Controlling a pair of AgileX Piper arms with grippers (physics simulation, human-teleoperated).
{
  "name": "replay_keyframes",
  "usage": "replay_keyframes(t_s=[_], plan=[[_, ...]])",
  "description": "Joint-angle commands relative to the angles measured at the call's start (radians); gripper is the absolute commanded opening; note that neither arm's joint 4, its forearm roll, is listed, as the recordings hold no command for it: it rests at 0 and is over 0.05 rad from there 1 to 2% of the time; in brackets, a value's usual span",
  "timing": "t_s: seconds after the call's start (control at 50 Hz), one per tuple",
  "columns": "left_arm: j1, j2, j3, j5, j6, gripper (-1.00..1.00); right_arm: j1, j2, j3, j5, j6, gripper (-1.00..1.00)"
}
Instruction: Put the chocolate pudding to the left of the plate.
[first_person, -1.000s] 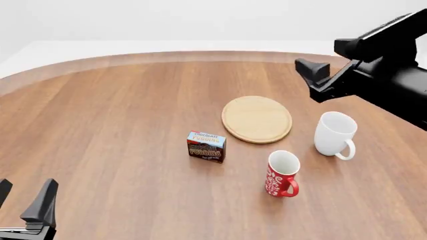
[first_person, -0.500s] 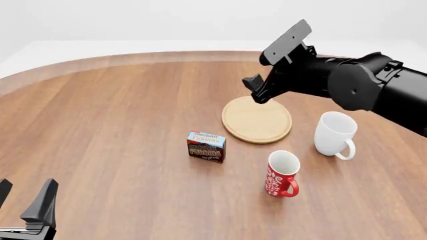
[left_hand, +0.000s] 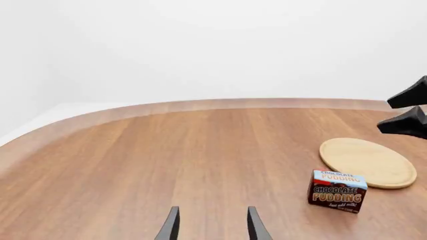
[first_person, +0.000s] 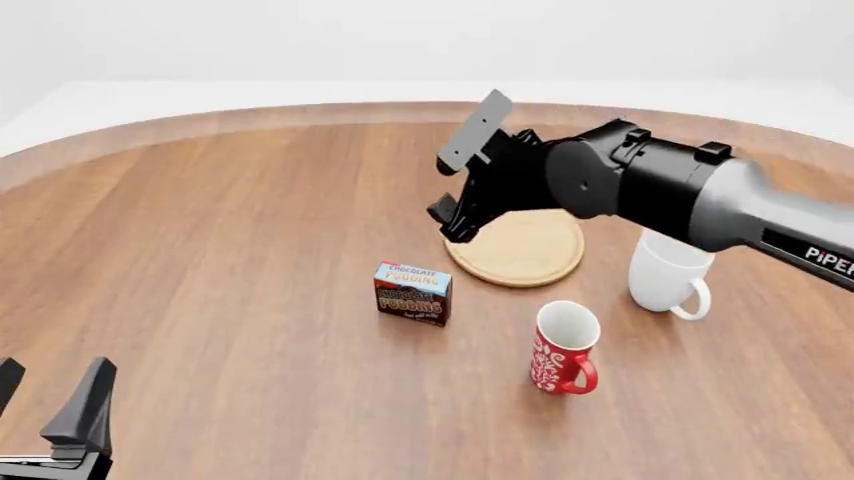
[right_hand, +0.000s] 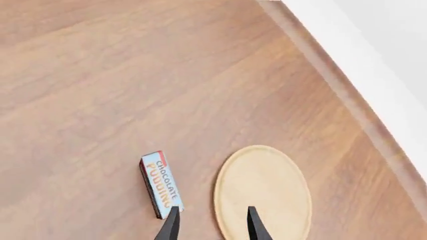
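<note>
Counting the table (first_person: 200, 250) stock: 1 pudding (first_person: 412, 292), 1 plate (first_person: 525, 250), 2 mugs, 2 grippers.

- Pudding: 1 box, upright on the wood, just beside the plate's left-near edge, not touching it; its lettered face is toward the front camera.
- Plate: 1 wooden disc, flat, partly covered in the front view by the right arm.
- Mugs: 1 white mug (first_person: 667, 275) right of the plate, 1 red mug (first_person: 563, 348) nearer the camera, well apart from the pudding.
- Right gripper (first_person: 447, 218): released, fingers apart, nothing between them; it hangs above the plate's left edge, fingertips pointing down between plate and pudding in its wrist view.
- Left gripper (first_person: 47, 405): released, empty, low at the near left corner of the front view.

Changes over 1 second: the right arm has swung from the far right, across the plate, to the plate's left edge. Pudding, plate, both mugs and the left gripper are unmoved.
</note>
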Motion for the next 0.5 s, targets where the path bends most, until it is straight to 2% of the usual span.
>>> replay_keyframes(t_s=[0.02, 0.24, 0.5], plan=[[0.000, 0.000, 0.000, 0.000, 0.000, 1.00, 0.040, 0.067, -0.007, 0.009, -0.008, 1.00], [0.000, 0.000, 0.000, 0.000, 0.000, 1.00, 0.077, 0.092, 0.030, -0.015, 0.017, 1.00], [0.000, 0.000, 0.000, 0.000, 0.000, 1.00, 0.077, 0.125, 0.057, -0.056, 0.050, 1.00]])
